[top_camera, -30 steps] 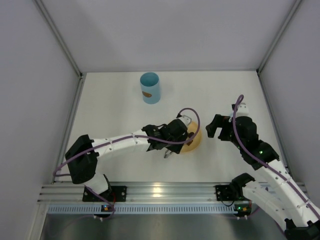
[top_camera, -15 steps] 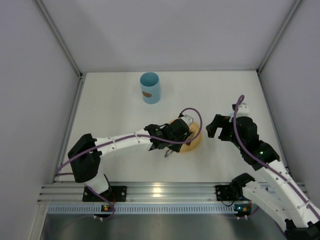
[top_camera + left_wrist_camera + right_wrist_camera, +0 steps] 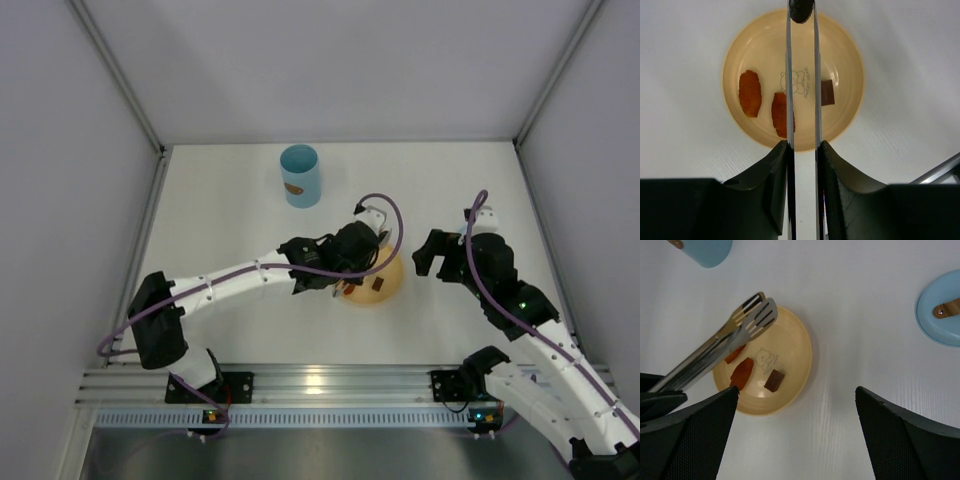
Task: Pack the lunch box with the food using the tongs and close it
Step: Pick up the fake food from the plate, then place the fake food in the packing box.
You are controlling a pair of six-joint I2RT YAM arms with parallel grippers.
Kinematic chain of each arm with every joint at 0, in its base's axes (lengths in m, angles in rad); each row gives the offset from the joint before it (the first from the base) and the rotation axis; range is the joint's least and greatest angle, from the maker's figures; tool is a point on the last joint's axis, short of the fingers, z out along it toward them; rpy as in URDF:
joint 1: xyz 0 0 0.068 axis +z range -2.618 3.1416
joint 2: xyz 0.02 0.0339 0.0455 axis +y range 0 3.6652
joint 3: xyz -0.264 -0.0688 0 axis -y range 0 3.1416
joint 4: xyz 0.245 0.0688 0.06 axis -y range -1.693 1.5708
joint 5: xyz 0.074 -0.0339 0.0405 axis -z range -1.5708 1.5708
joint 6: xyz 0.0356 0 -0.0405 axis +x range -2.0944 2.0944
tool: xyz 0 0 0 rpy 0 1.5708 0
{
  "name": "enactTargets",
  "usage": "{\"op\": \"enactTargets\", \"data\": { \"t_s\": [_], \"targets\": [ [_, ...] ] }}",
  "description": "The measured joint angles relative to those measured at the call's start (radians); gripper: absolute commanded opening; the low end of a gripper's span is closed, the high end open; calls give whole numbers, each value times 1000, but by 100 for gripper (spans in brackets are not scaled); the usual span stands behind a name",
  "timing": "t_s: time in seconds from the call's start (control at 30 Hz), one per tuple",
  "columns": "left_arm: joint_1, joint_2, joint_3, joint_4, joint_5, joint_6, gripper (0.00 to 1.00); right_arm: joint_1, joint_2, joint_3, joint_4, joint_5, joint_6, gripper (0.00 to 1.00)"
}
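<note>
Left tool (image 3: 803, 150) clamped tight, arm outstretched; right tool (image 3: 796, 390) gaping wide.

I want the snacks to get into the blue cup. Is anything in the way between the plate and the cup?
Nothing visible. From above, only bare white table lies between the yellow plate holding the food and the lunch box, whose top is open. The left gripper holds the tongs over the plate.
</note>
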Motion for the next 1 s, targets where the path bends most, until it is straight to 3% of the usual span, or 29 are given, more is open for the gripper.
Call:
{"op": "enactTargets", "data": {
  "t_s": [0.23, 0.6, 1.0],
  "targets": [
    [85, -11, 180, -64, -69, 3, 34, 0, 2, 0, -12, 1, 0, 99],
    [438, 10, 418, -114, -106, 30, 35, 0, 8, 0, -13, 0, -5, 99],
    [543, 131, 445, -131, -52, 48, 35, 0, 8, 1, -15, 0, -7, 99]
  ]
}}
